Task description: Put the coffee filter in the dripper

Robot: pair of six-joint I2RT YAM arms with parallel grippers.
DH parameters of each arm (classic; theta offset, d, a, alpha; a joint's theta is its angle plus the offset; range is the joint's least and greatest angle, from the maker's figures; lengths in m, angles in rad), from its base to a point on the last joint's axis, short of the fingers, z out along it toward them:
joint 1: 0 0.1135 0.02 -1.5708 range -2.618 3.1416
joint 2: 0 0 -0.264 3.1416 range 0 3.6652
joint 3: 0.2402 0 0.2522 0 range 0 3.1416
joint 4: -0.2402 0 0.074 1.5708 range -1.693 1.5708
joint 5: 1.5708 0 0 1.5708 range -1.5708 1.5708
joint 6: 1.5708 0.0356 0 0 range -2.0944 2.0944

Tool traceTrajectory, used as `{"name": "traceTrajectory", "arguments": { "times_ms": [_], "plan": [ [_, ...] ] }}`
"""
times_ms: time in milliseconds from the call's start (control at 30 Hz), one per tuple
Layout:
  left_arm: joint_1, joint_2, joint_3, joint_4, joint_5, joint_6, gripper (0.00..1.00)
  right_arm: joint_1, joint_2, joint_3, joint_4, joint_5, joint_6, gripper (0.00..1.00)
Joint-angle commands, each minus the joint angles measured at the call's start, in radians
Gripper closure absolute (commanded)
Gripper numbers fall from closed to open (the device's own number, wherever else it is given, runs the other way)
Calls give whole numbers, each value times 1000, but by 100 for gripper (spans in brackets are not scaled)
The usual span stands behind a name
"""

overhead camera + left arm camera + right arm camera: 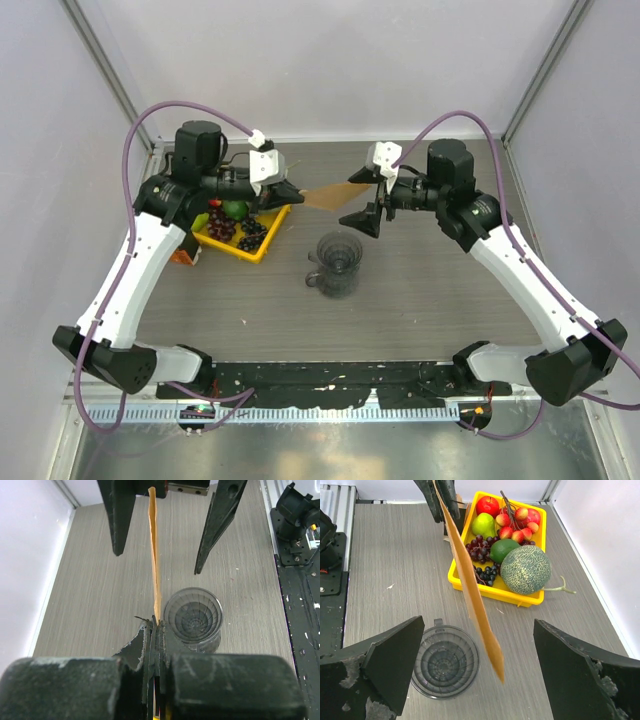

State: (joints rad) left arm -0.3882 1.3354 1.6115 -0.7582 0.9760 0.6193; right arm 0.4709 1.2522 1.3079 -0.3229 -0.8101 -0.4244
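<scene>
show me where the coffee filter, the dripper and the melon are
coffee filter (pixel 470 590), right wrist view, middle of the edge-on paper
dripper (pixel 206 611), left wrist view, ribbed inner wall
melon (pixel 525 570), right wrist view, centre of the netted rind

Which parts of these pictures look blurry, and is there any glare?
Right wrist: the coffee filter looks soft at its near tip, the yellow tray sharp. Left wrist: the dripper is crisp, without glare. Top external: even light, faint shadows on the table.
</scene>
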Motion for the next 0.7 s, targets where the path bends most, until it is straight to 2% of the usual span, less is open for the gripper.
{"name": "traceTrajectory", "arguments": {
  "times_ms": [0,100,167,200,233,300,400,433,467,500,600,667],
  "plan": [
    [-35,7,4,63,44,74,100,46,-28,-15,44,31,-47,7],
    [-51,22,14,105,35,39,100,77,-77,-105,172,118,-45,32],
    [-58,34,19,138,4,8,100,94,-100,-152,252,184,-57,59],
    [-57,38,18,172,-12,-39,100,98,-111,-163,281,199,-69,66],
    [-57,41,18,200,-37,-73,100,101,-115,-182,300,250,-71,81],
    [-57,45,19,218,-62,-107,99,106,-122,-206,367,355,-63,92],
    [-52,33,25,238,-132,-186,45,106,-123,-219,441,463,-68,95],
    [-41,25,16,247,-161,-237,24,107,-126,-225,459,520,-71,95],
    [-26,13,4,263,-190,-295,9,107,-131,-237,503,546,-82,95],
    [-3,5,-11,279,-200,-341,1,109,-134,-248,528,596,-99,95],
    [55,-8,-48,333,-249,-501,1,144,-145,-332,701,742,-239,95],
    [98,19,-26,400,-211,-687,1,169,-137,-375,803,807,-345,95]
  ]
}}
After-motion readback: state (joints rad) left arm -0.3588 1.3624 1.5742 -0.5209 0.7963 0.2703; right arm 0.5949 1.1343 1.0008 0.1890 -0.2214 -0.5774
